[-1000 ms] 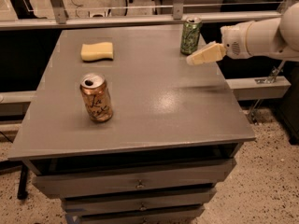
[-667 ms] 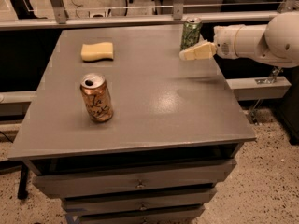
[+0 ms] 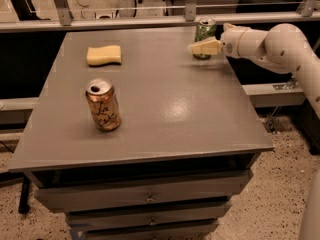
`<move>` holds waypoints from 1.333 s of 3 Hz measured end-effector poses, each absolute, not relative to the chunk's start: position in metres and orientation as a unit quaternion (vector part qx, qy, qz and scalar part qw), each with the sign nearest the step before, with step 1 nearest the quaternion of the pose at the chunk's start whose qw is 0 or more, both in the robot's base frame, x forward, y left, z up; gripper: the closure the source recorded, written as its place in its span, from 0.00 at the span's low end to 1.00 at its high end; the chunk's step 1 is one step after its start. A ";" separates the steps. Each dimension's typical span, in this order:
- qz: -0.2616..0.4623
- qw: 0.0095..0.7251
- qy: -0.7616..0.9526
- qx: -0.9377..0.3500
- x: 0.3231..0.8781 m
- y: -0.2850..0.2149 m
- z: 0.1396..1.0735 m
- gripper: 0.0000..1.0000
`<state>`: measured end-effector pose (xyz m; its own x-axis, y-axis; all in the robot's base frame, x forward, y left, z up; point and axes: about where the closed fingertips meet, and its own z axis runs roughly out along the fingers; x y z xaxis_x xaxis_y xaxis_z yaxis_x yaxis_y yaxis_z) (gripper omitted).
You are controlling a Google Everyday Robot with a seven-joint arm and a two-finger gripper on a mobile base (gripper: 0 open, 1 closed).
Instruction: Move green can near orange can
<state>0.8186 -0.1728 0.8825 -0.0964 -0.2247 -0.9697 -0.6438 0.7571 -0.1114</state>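
Observation:
The green can [image 3: 204,31] stands upright at the far right edge of the grey table [image 3: 170,109]. The gripper [image 3: 200,48] reaches in from the right on a white arm; its pale fingers [image 3: 206,47] lie right in front of the can's lower half and partly hide it. I cannot tell whether it touches the can. The orange can [image 3: 103,105], copper with dark "La" lettering, stands upright at the left front of the table, far from the green can.
A yellow sponge [image 3: 104,54] lies at the far left of the table. A metal rail [image 3: 150,19] runs behind the table's back edge. Drawers [image 3: 150,196] sit under the tabletop. The floor drops away to the right.
The gripper has moved left and toward the back, from beside the green can's right front to directly in front of it. Both cans and the sponge have not moved.

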 end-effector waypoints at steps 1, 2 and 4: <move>0.173 0.616 0.714 -0.283 0.843 -0.178 0.884 0.20; 0.187 0.619 0.716 -0.262 0.840 -0.179 0.889 0.41; 0.244 0.625 0.706 -0.228 0.793 -0.169 0.922 0.88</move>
<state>0.7927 -0.1695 0.9220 -0.1157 -0.0166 -0.9931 -0.6273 0.7765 0.0601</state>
